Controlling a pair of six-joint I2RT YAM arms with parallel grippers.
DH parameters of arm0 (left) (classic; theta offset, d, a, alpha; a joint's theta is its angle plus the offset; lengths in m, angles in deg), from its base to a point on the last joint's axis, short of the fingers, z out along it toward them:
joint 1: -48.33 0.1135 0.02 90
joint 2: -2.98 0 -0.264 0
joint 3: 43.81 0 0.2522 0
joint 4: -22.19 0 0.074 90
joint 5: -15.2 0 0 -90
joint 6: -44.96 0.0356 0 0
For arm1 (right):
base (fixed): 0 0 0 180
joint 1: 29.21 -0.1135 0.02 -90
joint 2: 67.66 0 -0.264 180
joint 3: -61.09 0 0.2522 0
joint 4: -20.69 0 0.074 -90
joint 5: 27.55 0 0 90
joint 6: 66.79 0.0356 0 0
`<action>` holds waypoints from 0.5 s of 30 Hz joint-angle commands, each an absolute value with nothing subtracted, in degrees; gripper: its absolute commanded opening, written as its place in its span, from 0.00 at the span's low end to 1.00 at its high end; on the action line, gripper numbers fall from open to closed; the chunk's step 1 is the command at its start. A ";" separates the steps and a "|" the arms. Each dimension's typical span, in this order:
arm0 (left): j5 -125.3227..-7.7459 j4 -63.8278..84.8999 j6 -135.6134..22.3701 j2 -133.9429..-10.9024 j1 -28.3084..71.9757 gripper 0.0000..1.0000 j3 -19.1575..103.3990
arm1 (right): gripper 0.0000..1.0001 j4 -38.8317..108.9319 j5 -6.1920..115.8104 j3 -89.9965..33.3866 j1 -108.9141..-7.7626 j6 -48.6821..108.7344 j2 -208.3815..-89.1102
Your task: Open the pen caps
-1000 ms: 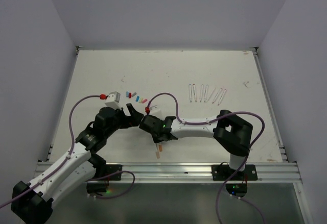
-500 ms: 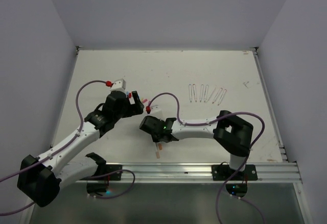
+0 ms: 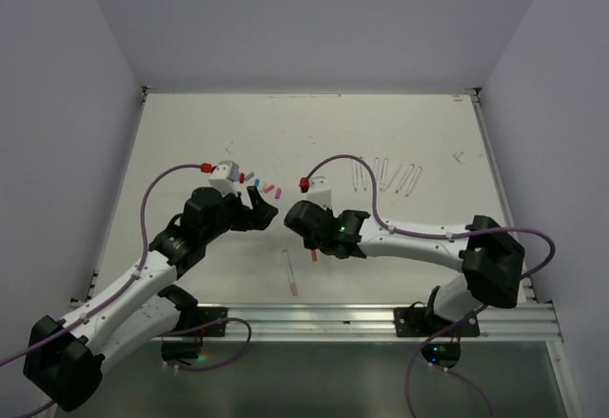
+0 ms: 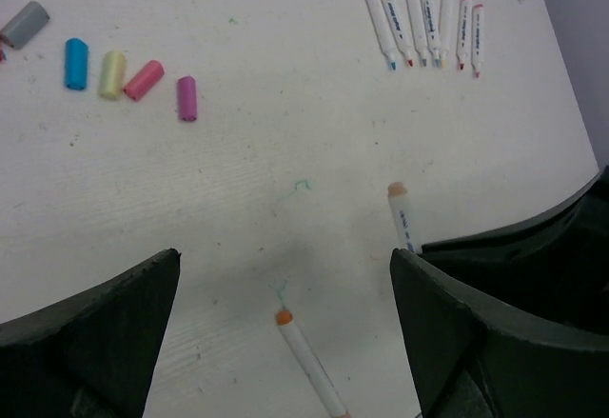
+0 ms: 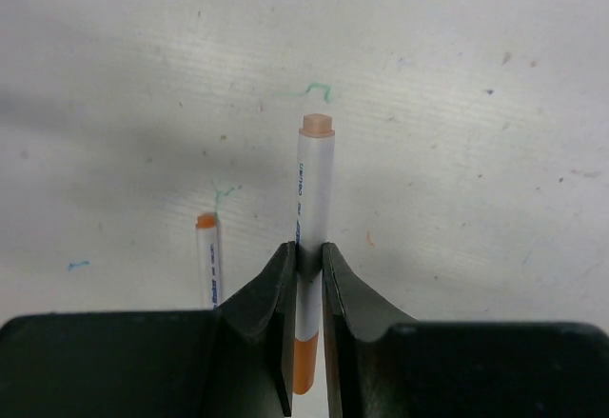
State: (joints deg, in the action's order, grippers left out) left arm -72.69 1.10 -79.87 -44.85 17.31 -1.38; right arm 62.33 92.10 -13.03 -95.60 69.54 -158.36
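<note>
My right gripper [image 5: 306,256] is shut on a white-barrelled pen [image 5: 313,185], which sticks out ahead of the jaws with a peach tip and has an orange end behind them. From above, this gripper [image 3: 311,245] sits near the table's front middle. A second pen [image 3: 290,273] with an orange tip lies flat just left of it [image 5: 208,258]. My left gripper [image 3: 259,204] hovers open over that spot, nothing between its fingers [image 4: 100,328]. Several loose pen caps [image 4: 144,80] in blue, yellow, pink and magenta lie in a row beyond it. A row of several pens [image 4: 419,18] lies farther right.
A grey cap [image 4: 24,25] lies near the left end of the cap row. Purple cables with red connectors [image 3: 206,167] arch over both wrists. A metal rail [image 3: 314,318] runs along the near edge, and grey walls close the table's sides and back.
The right gripper closed on the pen and carried it up and to the right, its elbow swinging outward. The left gripper swung toward the caps, then came back slightly. The other pen stayed put.
</note>
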 commanded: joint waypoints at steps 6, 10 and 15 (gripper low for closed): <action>-52.85 22.55 -79.14 -44.83 17.48 0.89 -7.19 | 0.00 58.20 93.84 -7.96 -87.58 68.92 -144.41; -42.20 39.78 -87.21 -48.86 17.31 0.87 -12.72 | 0.00 51.70 93.56 -4.70 -86.43 67.86 -139.04; -40.87 47.81 -90.83 -54.93 14.94 0.85 -11.60 | 0.00 48.70 93.21 -5.14 -86.43 67.16 -137.89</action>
State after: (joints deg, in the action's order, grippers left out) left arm -46.02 36.31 -87.28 -52.94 16.39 -12.81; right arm 54.14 92.71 -4.79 -86.29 67.72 -139.17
